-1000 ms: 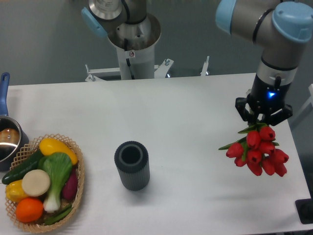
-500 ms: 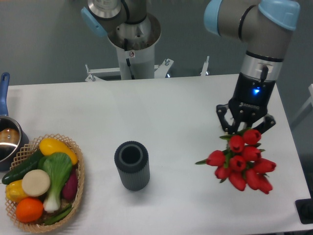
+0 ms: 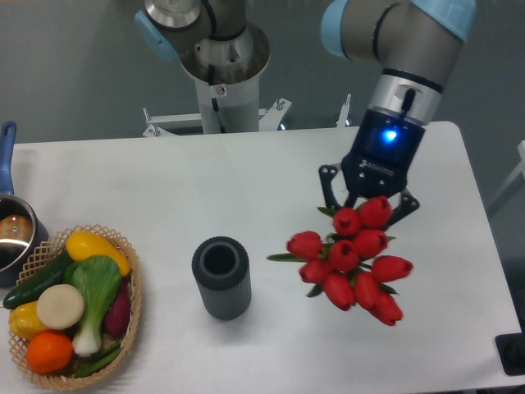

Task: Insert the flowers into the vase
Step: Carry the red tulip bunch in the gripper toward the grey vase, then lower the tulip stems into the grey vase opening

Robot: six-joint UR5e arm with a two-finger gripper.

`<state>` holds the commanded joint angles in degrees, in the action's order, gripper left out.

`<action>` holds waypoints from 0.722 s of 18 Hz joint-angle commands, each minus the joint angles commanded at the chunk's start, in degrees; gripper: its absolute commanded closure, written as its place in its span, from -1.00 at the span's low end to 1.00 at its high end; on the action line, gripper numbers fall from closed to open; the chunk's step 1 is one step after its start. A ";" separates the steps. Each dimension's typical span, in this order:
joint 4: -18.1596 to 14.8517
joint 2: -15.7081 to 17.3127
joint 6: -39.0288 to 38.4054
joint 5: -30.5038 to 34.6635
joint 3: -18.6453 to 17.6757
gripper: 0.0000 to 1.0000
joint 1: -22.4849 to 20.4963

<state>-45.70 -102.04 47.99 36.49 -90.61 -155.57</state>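
Note:
The flowers [image 3: 351, 263], a bunch of bright red tulip buds with green leaves, hang from my gripper [image 3: 367, 199] above the table, right of centre. The gripper is shut on their stems, which the buds mostly hide. The vase [image 3: 221, 277], a dark grey ribbed cylinder with an open round mouth, stands upright on the white table to the left of the bunch, apart from it. The nearest bud is a short gap from the vase's right side.
A wicker basket [image 3: 131, 316] of toy vegetables sits at the front left. A metal pot with a blue handle [image 3: 11, 234] is at the left edge. The arm's base column [image 3: 221, 82] stands behind the table [image 3: 271, 176]. A black object [image 3: 513, 353] is at the front right corner.
The arm has carried the flowers steadily leftward, from near the table's right edge toward the vase. The vase and basket have not moved.

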 joint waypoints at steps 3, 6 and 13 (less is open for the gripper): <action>0.18 0.53 0.09 -5.36 -0.88 1.00 -0.18; 0.18 1.84 0.09 -9.40 -2.11 1.00 -0.26; 1.67 2.46 0.97 -16.89 -4.13 1.00 0.78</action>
<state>-44.03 -99.58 48.96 19.60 -94.74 -154.78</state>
